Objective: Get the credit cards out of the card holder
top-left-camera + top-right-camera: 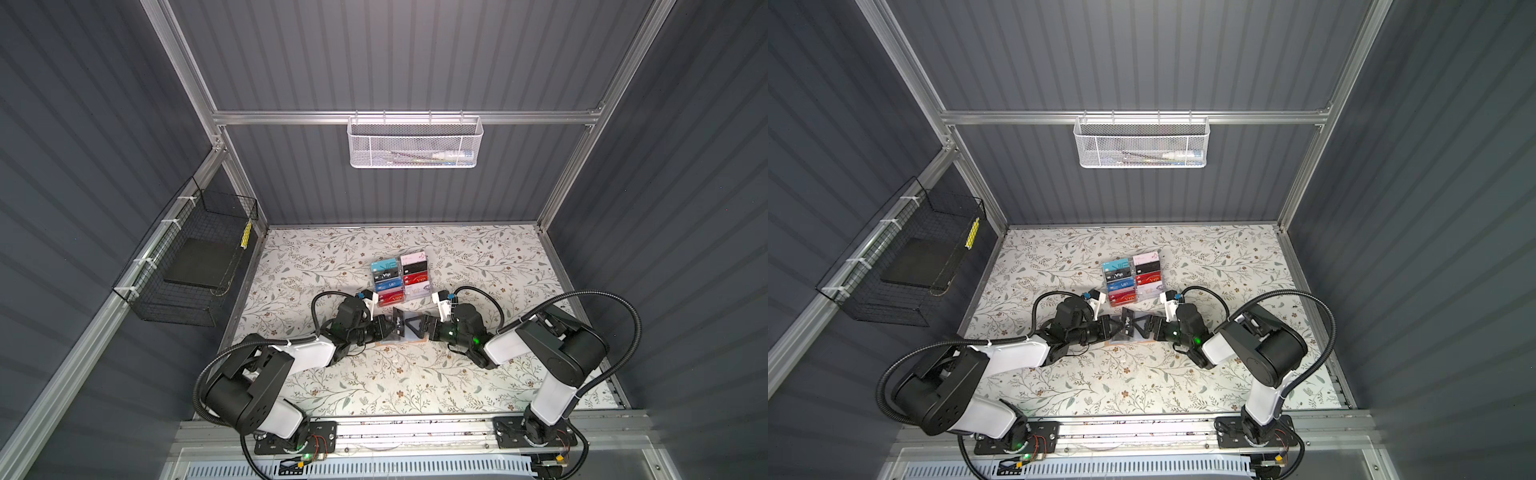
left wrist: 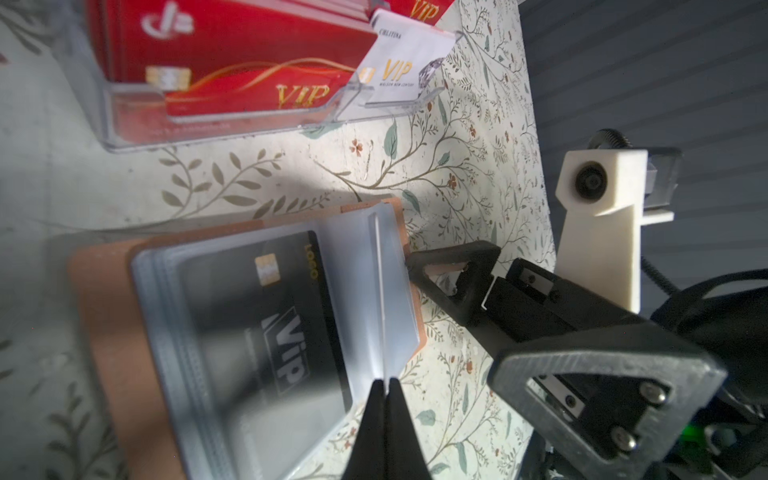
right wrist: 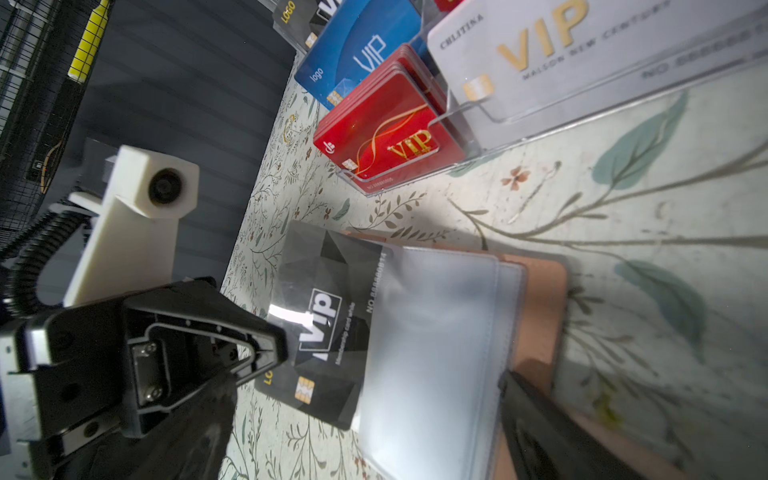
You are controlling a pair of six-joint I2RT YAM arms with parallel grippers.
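Pinching a black card (image 3: 324, 316) right now with my left gripper (image 3: 274, 353), which is clamped fully shut on the card's long edge, down by the gold "LOGO" corner. The card is all the way out of the frosted pocket page (image 3: 436, 332) of the card holder (image 3: 544, 307). Its chip and "Vip" badge are showing, and the far half is clear of the plastic too. The card holder is lying open on the floral tabletop (image 1: 498, 270), about mid-table between my two grippers and just on the near side of the clear acrylic rack (image 2: 124, 120). My right gripper (image 1: 411, 330) is gaping as wide as it goes and gripping nothing. One of its fingers (image 2: 478, 286) is touching the holder's edge on the side opposite the card, and the other one is hanging well clear of it.
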